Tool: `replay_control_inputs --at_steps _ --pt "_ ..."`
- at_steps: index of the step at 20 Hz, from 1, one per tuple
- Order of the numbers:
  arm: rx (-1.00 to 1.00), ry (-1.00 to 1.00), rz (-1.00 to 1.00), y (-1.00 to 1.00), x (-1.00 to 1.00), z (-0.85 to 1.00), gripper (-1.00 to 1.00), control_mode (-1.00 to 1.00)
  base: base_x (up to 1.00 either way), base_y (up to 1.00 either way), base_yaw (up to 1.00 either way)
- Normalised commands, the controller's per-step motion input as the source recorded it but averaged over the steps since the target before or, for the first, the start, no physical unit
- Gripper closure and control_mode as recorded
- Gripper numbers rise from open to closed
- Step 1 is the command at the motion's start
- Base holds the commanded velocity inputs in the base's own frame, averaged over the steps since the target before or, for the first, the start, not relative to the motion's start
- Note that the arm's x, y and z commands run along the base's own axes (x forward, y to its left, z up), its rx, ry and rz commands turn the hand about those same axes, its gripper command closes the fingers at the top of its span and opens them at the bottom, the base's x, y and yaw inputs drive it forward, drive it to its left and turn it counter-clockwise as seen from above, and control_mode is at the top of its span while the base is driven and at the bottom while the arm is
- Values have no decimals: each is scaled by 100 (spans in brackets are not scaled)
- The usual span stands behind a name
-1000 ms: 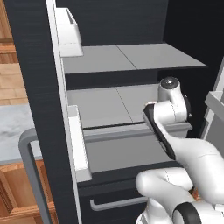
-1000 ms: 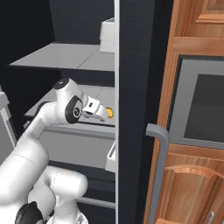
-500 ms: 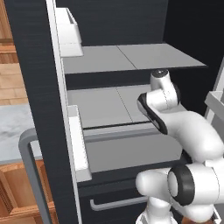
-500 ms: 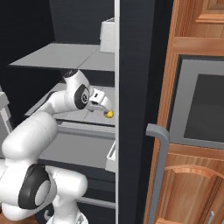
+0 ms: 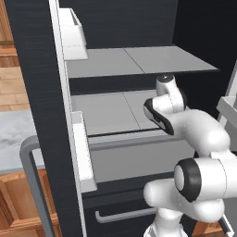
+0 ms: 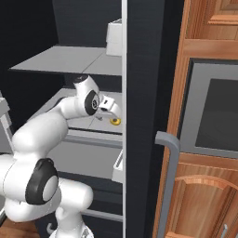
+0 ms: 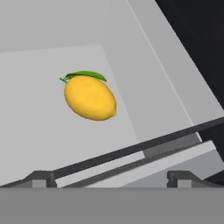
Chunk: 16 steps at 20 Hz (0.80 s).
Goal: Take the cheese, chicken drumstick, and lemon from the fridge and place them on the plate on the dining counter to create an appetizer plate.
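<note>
The lemon [image 7: 89, 97], yellow with a green leaf, lies on a light grey shelf [image 7: 39, 131] inside the open fridge [image 5: 106, 115]. In the right base view the lemon [image 6: 114, 122] sits at the shelf's right end, beside the door edge. My gripper [image 6: 109, 111] hangs open just above and left of it, with nothing between its fingertips [image 7: 41, 177]. The lemon lies a short way ahead of the gripper [image 7: 111, 177], clear of the fingers. The cheese, chicken drumstick, plate and dining counter are out of view.
The left fridge door [image 5: 37, 92] stands open with white bins [image 5: 82, 152] and a grey bar handle [image 5: 30, 185]. The right door edge [image 6: 144, 93] and its handle [image 6: 169, 176] stand close to the hand. An upper shelf [image 6: 69, 60] overhangs. Wooden cabinets with an oven [image 6: 214, 111] are on the right.
My arm has stretched deeper into the fridge, carrying the hand toward the right end of the middle shelf and close over the lemon. The jaws stayed open.
</note>
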Motion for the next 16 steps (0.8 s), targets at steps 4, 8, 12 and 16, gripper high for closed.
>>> replay_control_inputs --at_steps 4,8,12,16 --pt "0 0 4 -13 22 -22 -100 -100 0 0 0" --pt "0 0 5 -13 41 -14 -100 -100 0 0 0" --pt "0 0 5 -6 53 -15 -100 -100 0 0 0" --pt "0 0 4 -3 42 -24 -100 -100 0 0 0"
